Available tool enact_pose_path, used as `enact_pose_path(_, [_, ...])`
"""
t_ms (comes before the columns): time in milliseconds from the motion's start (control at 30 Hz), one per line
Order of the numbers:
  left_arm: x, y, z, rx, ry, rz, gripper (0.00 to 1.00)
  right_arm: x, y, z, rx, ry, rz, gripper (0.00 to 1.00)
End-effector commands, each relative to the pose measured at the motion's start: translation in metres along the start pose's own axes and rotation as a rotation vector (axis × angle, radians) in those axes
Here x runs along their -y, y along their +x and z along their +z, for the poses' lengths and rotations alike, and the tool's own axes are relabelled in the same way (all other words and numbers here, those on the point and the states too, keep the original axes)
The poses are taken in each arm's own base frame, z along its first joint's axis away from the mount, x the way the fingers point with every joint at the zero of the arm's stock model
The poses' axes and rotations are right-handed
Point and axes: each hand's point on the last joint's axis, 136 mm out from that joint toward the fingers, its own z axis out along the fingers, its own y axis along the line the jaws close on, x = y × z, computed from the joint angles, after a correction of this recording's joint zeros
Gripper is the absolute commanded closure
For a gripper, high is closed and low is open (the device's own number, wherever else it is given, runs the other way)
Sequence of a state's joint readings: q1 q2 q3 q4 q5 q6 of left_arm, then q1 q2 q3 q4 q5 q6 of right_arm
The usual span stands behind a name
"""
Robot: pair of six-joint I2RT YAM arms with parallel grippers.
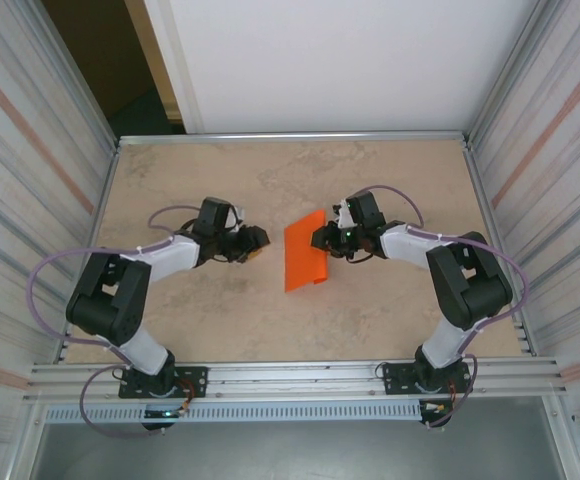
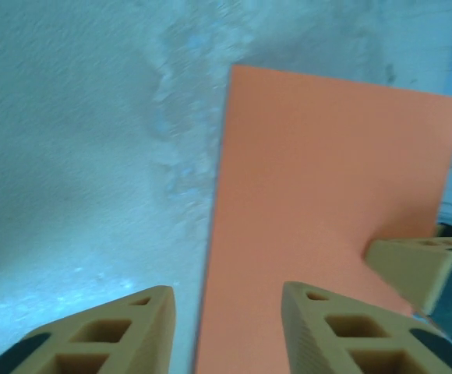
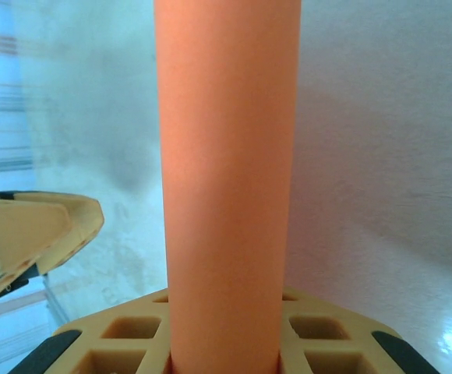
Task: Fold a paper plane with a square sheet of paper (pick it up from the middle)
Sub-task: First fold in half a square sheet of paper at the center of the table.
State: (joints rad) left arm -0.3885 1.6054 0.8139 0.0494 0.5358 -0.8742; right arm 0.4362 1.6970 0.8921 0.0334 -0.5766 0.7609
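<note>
Top view: paper is mid-frame and looks tipped up off the table. Right gripper is clamped on its right edge. Left gripper sits just left of it, apart, jaws parted, nothing in them. My read: the step is left taking the free edge so both can work the fold. Hold right steady, bring left in square to that edge, and close only once the edge is well between the pads, since a thin sheet will likely buckle if pushed. Left wrist: paper spans centre to upper right. Its left edge runs down toward the gap between left's fingers at the bottom, no contact visible. Right's finger is on the sheet at mid-right. Right wrist: paper is a vertical band up the centre, pinched at the bottom between right's fingers. Left's fingertip is at lower left, clear of it.
</note>
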Motion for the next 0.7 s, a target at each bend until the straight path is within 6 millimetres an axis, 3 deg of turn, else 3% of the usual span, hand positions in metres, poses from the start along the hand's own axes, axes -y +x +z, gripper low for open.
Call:
enact_pose_path(0, [0.030, -0.003, -0.015, -0.005, 0.149, -0.006, 0.48, -0.044, -0.014, -0.020, 0.028, -0.155, -0.011, 0.74])
enact_pose_path(133, [0.062, -0.013, -0.033, 0.018, 0.261, 0.013, 0.26, -0.088, -0.030, -0.049, 0.056, -0.348, -0.021, 0.72])
enact_pose_path(267, [0.081, -0.016, -0.046, 0.024, 0.314, 0.042, 0.10, -0.126, -0.037, -0.078, 0.069, -0.447, -0.074, 0.71])
enact_pose_path(433, [0.126, -0.019, -0.062, 0.007, 0.489, 0.105, 0.01, -0.153, -0.039, -0.096, 0.053, -0.532, -0.088, 0.70])
enact_pose_path(667, [0.167, -0.009, -0.071, -0.033, 0.583, 0.185, 0.01, -0.179, -0.043, -0.112, 0.035, -0.647, -0.057, 0.69])
